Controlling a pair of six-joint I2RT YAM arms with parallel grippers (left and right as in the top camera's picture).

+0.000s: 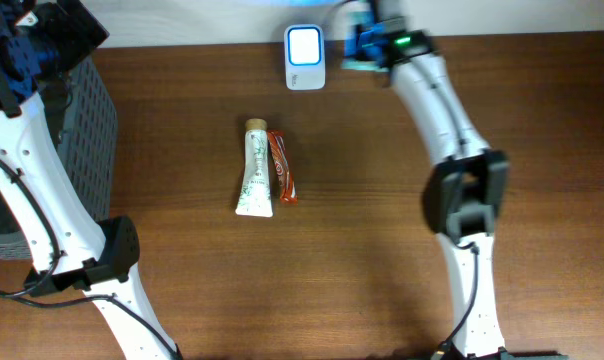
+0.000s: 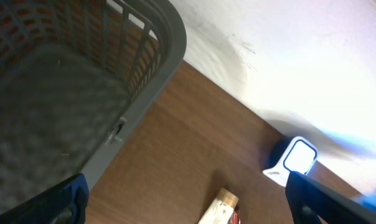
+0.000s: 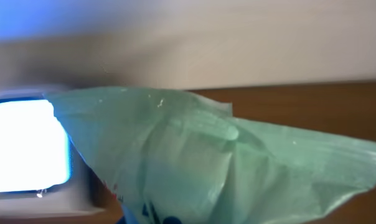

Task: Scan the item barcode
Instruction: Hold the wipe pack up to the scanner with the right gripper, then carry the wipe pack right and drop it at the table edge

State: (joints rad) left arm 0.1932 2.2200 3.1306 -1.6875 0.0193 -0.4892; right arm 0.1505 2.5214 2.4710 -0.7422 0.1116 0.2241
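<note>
A green packet is held just beside the lit scanner at the table's far edge, apparently pinched in the narrowly parted right gripper, its fingers hidden. The left gripper is spread wide, empty, by a grey basket. A white tube and orange sachet are seen mid-table.

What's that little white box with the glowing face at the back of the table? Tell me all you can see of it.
The white box is small, with rounded corners, and looks like plastic. Its face glows bluish white, so it is switched on. It stands on the brown table at the far edge, by the pale wall. A green packet hangs close beside its face; contact is unclear.
</note>
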